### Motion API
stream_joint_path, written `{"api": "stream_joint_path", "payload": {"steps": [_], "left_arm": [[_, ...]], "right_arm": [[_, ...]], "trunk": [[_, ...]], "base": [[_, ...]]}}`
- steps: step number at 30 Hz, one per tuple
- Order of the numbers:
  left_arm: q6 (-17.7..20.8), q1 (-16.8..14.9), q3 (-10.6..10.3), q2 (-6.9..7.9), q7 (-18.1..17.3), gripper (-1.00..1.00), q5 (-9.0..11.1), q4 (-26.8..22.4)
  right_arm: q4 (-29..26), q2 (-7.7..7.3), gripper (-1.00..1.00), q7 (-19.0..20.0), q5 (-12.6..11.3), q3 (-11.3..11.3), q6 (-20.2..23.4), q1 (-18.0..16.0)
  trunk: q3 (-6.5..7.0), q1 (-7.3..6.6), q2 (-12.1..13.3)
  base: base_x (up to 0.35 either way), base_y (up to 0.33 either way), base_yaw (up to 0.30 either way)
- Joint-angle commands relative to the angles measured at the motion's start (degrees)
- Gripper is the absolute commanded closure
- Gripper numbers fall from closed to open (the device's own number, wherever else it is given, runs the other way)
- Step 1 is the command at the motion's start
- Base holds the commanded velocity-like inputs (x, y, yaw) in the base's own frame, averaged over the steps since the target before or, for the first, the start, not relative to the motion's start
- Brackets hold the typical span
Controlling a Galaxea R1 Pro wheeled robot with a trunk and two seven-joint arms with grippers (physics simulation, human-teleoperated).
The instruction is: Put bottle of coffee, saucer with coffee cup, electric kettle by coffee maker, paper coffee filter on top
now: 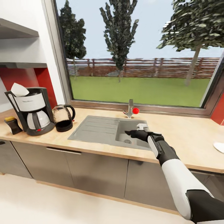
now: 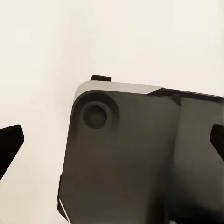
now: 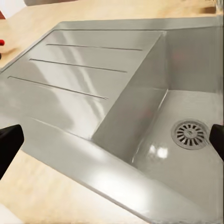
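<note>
The coffee maker [image 1: 34, 110] stands at the left end of the wooden countertop [image 1: 186, 137] with a white paper filter [image 1: 19, 89] on its top. An electric kettle [image 1: 63, 117] stands just right of it, and a dark bottle with a yellow lid [image 1: 11, 124] just left of it. A white saucer [image 1: 219, 147] is cut off by the frame's right edge. My right gripper [image 1: 129, 133] [image 3: 112, 144] hovers over the sink basin, open and empty. The left gripper [image 2: 112, 144] is open too, facing a dark part of the robot's body [image 2: 130, 163].
A grey sink [image 1: 102, 129] with a ribbed drainboard [image 3: 79, 70] and a drain [image 3: 190, 134] is set into the middle of the counter. Behind it a faucet [image 1: 130, 109] with a red knob stands at the window. Shelves [image 1: 18, 31] hang at upper left.
</note>
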Motion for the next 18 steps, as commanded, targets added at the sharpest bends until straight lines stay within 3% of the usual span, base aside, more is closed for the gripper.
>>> {"api": "stream_joint_path", "payload": {"steps": [1, 5, 11, 18], "left_arm": [[-0.19, -0.01, 0.38, -0.03, -0.09, -1.00, 0.25, -0.01], [-0.20, -0.01, 0.43, -0.03, -0.08, -1.00, 0.25, -0.03], [-0.20, -0.01, 0.44, -0.01, -0.08, -1.00, 0.25, -0.08], [-0.20, -0.01, 0.45, 0.14, -0.07, -1.00, 0.25, -0.09]], "right_arm": [[-0.06, 0.02, -1.00, -0.06, -0.51, -0.03, 0.39, -0.05], [-0.10, 0.02, -1.00, -0.06, -0.55, -0.03, 0.39, -0.05], [-0.09, 0.02, -1.00, -0.06, -0.54, -0.03, 0.39, -0.05], [-0.06, 0.02, -1.00, -0.06, -0.51, -0.03, 0.39, -0.05]], "trunk": [[-0.07, 0.01, -0.06], [-0.07, 0.01, -0.06], [-0.07, 0.01, -0.06], [-0.07, 0.01, -0.06]], "base": [[0.000, 0.000, -0.270], [-0.051, -0.082, -0.270], [-0.139, -0.230, -0.270], [-0.016, -0.242, -0.270]]}}
